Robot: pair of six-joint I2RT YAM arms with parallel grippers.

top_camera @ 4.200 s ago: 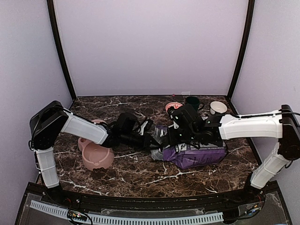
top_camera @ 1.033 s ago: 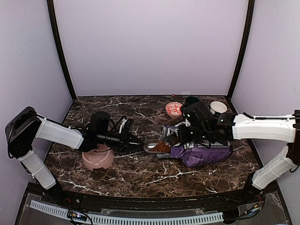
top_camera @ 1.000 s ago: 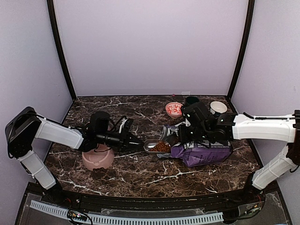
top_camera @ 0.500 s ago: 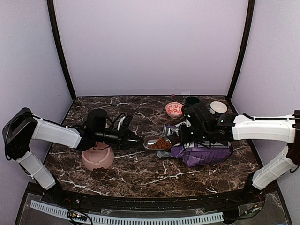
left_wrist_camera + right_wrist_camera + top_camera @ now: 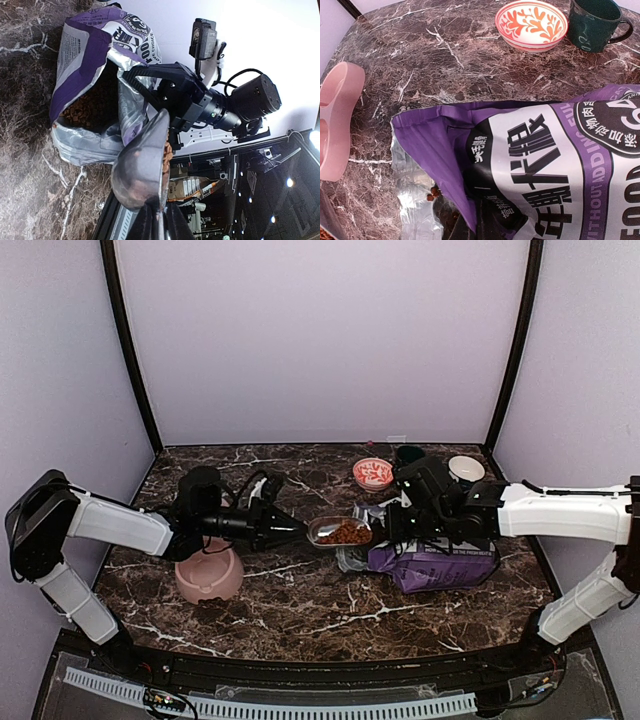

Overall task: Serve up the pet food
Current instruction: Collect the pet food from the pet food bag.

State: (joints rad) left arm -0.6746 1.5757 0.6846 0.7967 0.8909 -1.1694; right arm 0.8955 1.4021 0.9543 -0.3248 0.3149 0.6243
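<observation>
Status: roughly halfway, by my read.

- Left gripper sits left of frame centre in the top view, jaws narrow and clamped on the handle of a metal scoop.
- The scoop is loaded: a heap of pet food sits in it, at frame centre. It's out of the bag and looks to be off the table, between the bag mouth and the pink double bowl.
- More kibble shows inside the bag mouth, at left in the left wrist view.
- Right gripper is just right of the scoop, jaws fully closed, pinching the bag's upper lip so the mouth is held open.
- Pink double bowl is at lower left. The near compartment looks empty; the far one is mostly hidden under the left arm, so I can't tell.

Done: bag open, scoop filled and clear of the bag.
Left: swing the scoop left over a bowl compartment and tip it out. No spilled kibble visible on the table.
</observation>
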